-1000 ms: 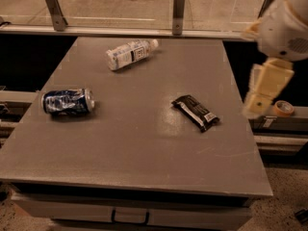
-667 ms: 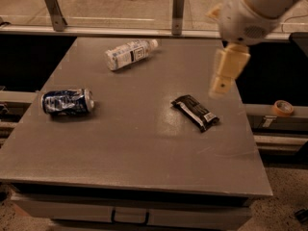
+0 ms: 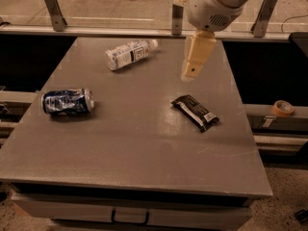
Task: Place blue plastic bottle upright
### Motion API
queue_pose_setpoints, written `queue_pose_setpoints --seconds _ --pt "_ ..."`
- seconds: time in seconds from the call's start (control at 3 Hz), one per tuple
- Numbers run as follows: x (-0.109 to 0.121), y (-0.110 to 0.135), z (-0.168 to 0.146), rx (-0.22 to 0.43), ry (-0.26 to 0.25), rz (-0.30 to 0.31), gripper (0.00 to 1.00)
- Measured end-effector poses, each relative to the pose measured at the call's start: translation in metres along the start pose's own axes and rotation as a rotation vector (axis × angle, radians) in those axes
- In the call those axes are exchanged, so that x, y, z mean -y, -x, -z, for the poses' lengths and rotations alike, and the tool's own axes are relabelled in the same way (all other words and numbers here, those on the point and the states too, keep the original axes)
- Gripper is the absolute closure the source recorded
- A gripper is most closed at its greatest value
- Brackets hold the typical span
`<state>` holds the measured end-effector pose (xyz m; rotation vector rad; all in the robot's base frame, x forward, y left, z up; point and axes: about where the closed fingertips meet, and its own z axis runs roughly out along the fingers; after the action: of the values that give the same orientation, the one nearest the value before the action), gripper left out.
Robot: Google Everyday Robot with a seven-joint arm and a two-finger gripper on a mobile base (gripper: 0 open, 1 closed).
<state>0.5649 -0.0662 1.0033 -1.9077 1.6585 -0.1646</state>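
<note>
The blue plastic bottle [image 3: 129, 54] lies on its side at the far middle of the grey table [image 3: 130, 143], white cap pointing right, pale blue-and-white label up. My gripper [image 3: 191, 70] hangs from the white arm at the upper right, above the table, well to the right of the bottle and not touching it. It holds nothing.
A crushed dark blue can [image 3: 67, 101] lies on its side at the left. A flat black snack wrapper [image 3: 195, 112] lies right of centre, below the gripper. A roll of tape [image 3: 282, 108] sits on a ledge off the table's right edge. A rail runs behind the table.
The arm has swung in from the right edge to the left, over the far right part of the table, closer to the bottle. The objects have not moved.
</note>
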Motion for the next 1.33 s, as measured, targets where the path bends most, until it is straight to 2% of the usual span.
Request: queue_pose_setpoints --seconds 0.33,0.67,1.33 --pt "0.006 0.002 -0.002 0.012 -0.021 0.000 0.00" --pt "0.035 0.012 -0.030 0.051 -0.060 0.067 0.00" --pt "0.099 0.030 -0.117 0.067 -0.070 0.202 0.00"
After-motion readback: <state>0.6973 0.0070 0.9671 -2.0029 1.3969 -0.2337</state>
